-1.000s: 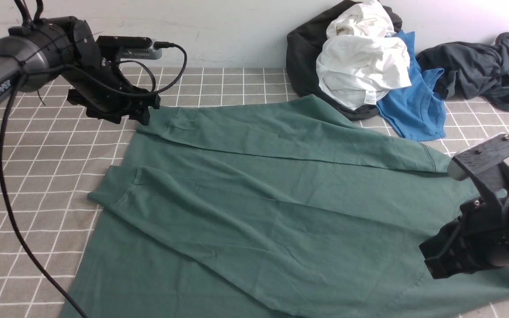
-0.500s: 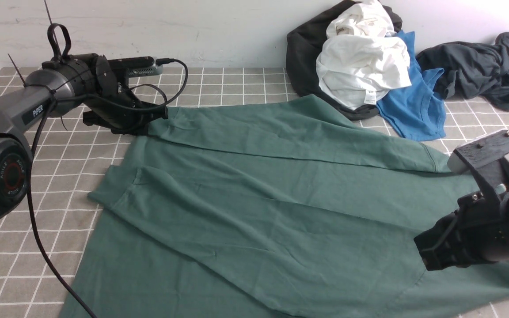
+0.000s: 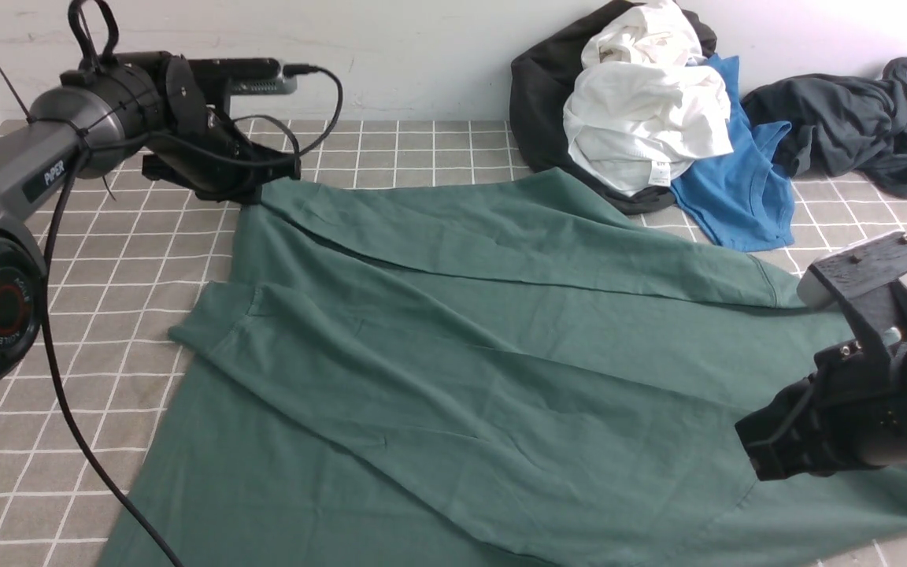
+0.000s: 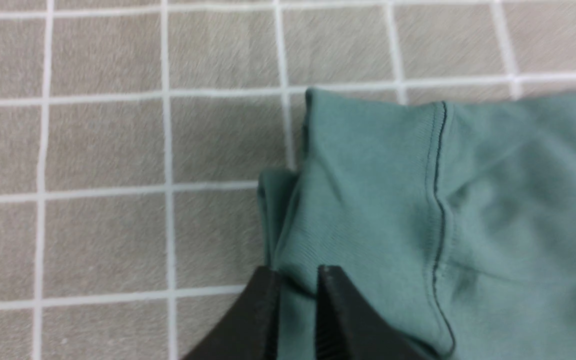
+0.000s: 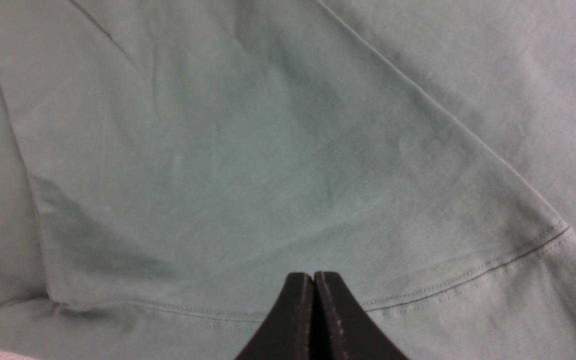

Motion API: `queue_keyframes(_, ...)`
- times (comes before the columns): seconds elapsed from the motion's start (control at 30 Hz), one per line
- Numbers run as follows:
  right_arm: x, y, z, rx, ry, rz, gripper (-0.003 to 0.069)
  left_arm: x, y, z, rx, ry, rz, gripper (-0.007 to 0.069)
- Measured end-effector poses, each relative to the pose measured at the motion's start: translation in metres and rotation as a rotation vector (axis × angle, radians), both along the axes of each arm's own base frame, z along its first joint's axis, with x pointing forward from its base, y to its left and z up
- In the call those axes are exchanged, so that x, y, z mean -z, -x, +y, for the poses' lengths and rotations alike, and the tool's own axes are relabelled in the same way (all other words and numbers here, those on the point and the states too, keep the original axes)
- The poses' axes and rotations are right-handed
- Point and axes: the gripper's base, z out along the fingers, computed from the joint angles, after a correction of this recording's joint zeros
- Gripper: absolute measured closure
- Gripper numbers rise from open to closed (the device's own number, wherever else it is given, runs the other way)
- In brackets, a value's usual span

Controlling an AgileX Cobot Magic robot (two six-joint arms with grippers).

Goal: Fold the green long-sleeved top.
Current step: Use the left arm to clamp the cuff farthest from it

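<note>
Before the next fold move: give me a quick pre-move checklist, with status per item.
1. Left tool gripping the dark green cotton long-sleeved top: ok, far left corner pinched between the jaws.
2. Right tool gripping: no. Jaws are shut at the hem, with no fabric seen between them.
3. Sleeves folded in: ok, both lie across the body.
4. Crumpled pile of white, black and blue garments clear of the top: cannot tell. The top's far edge runs right up to it in the front view, and whether they touch is not visible.
5. Black cable clear: cannot tell. It crosses the top's near left corner in the front view.
</note>
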Motion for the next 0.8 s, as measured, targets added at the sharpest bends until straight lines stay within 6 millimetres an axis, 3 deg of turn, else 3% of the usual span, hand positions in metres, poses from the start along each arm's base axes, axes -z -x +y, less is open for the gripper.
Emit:
queue_keyframes(0.23, 0.0, -0.001, 0.0, 0.0, 0.001, -0.002, 0.0669, 0.013, -0.002, 0.002, 0.011, -0.041, 0.004, 0.0237)
queue_keyframes(0.4, 0.006, -0.003, 0.001, 0.0, 0.008, 0.017, 0.0669, 0.008, -0.007, 0.0, -0.003, -0.006, -0.055, 0.0191)
queue_keyframes(0.63, 0.019, -0.009, 0.002, 0.001, 0.019, 0.069, 0.0669, 0.026, -0.014, -0.001, -0.018, 0.02, -0.087, 0.0327)
queue_keyframes(0.7, 0.02, -0.009, 0.002, 0.001, 0.019, 0.072, 0.0669, 0.034, -0.016, -0.001, -0.019, 0.02, -0.088, 0.0431)
queue_keyframes(0.73, 0.02, -0.009, 0.002, 0.002, 0.018, 0.072, 0.0669, 0.034, -0.016, -0.001, -0.02, 0.021, -0.088, 0.044)
queue_keyframes(0.8, 0.02, -0.009, 0.002, 0.002, 0.018, 0.072, 0.0669, 0.035, -0.016, -0.001, -0.024, 0.031, -0.087, 0.0554)
